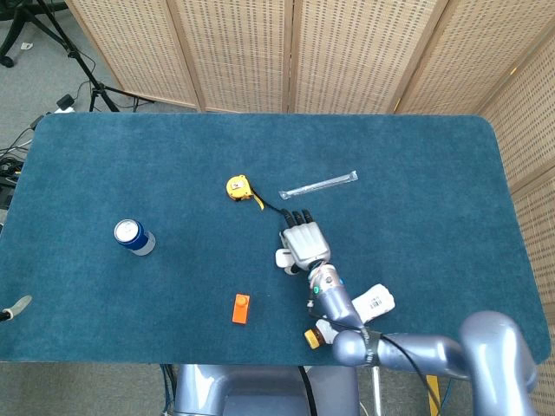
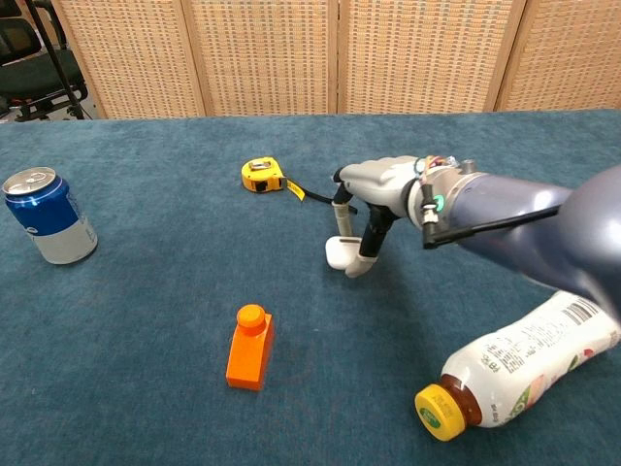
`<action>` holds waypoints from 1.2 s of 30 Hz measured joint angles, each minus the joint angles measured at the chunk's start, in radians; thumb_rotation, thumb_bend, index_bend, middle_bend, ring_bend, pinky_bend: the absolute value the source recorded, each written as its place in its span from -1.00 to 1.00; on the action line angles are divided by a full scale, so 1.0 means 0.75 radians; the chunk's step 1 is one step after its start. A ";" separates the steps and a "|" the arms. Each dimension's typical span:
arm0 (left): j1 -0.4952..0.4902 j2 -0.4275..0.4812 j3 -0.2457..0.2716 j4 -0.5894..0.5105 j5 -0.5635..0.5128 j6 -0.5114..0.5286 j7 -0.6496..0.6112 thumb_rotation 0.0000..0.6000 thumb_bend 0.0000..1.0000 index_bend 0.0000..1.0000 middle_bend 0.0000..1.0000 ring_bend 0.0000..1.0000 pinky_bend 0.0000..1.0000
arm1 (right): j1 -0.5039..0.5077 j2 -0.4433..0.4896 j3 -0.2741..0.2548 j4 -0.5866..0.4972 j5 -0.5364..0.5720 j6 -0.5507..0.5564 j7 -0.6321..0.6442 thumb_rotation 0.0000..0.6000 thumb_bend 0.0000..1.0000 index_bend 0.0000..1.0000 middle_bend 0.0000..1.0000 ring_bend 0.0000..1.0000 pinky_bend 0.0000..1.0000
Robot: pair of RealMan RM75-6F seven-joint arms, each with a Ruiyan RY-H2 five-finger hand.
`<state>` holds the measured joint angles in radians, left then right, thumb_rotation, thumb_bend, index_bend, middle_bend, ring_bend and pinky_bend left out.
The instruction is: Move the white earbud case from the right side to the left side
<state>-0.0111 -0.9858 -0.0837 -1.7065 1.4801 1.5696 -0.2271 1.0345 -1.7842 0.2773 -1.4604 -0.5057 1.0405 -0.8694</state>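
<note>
Two views, same table (image 1: 416,165), blue felt top. Far left I see a blue soda can (image 1: 133,237) standing upright. At the bottom-left edge of the head view a grey tip (image 1: 15,308) shows; I cannot tell whether it is my left hand. Next, an orange block with a round stud (image 2: 250,348) lies near the front edge. Behind it a yellow tape measure (image 2: 262,175) with its black strap trailing right. Mid-table my right hand (image 1: 303,245) hangs palm down, thumb and a finger pinching the white earbud case (image 2: 339,252); the chest view shows the case just off the felt, near the table's middle, right of the orange block and in front of the tape measure. A clear wrapped straw (image 1: 318,184) lies behind the hand. Front right a white juice bottle with a yellow cap (image 2: 519,362) lies on its side, cap pointing left, partly hidden under my forearm in the head view.
</note>
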 measured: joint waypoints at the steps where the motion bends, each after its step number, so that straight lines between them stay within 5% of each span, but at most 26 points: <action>1: 0.000 0.000 0.001 0.001 0.001 0.000 -0.002 1.00 -0.98 -1.00 -1.00 -1.00 -1.00 | 0.011 -0.026 0.002 0.022 0.001 0.011 -0.003 1.00 -0.84 -0.46 -1.00 -1.00 -1.00; 3: -0.002 0.001 0.001 0.005 0.001 -0.003 -0.008 1.00 -0.98 -1.00 -1.00 -1.00 -1.00 | 0.030 -0.061 0.010 0.049 0.003 0.029 -0.001 1.00 -1.00 -0.85 -1.00 -1.00 -1.00; 5: -0.004 0.002 0.000 0.008 -0.004 -0.009 -0.014 1.00 -0.98 -1.00 -1.00 -1.00 -1.00 | 0.033 -0.059 0.018 0.037 -0.001 0.034 0.002 1.00 -1.00 -0.99 -1.00 -1.00 -1.00; 16: -0.008 0.003 -0.001 0.011 0.000 -0.007 -0.015 1.00 -0.98 -1.00 -1.00 -1.00 -1.00 | -0.034 0.232 0.037 -0.387 -0.152 0.172 0.021 1.00 -1.00 -1.00 -1.00 -1.00 -1.00; 24: -0.062 -0.029 -0.024 0.046 0.077 0.003 -0.018 1.00 -0.98 -1.00 -1.00 -1.00 -1.00 | -0.300 0.669 -0.101 -0.580 -0.645 0.272 0.339 1.00 -1.00 -1.00 -1.00 -1.00 -1.00; 29: -0.159 -0.051 -0.027 0.099 0.187 -0.066 -0.110 1.00 -0.97 -1.00 -1.00 -1.00 -1.00 | -0.466 0.843 -0.196 -0.523 -0.952 0.343 0.665 1.00 -1.00 -1.00 -1.00 -1.00 -1.00; 36: -0.286 -0.028 -0.032 -0.018 0.209 -0.256 -0.014 1.00 -0.94 -1.00 -1.00 -1.00 -1.00 | -0.690 0.857 -0.297 -0.175 -1.272 0.604 1.100 1.00 -1.00 -1.00 -1.00 -1.00 -1.00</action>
<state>-0.2259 -1.0066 -0.1074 -1.7200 1.6368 1.3774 -0.2374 0.5170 -1.1413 0.0543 -1.5920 -1.4600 1.4937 -0.0447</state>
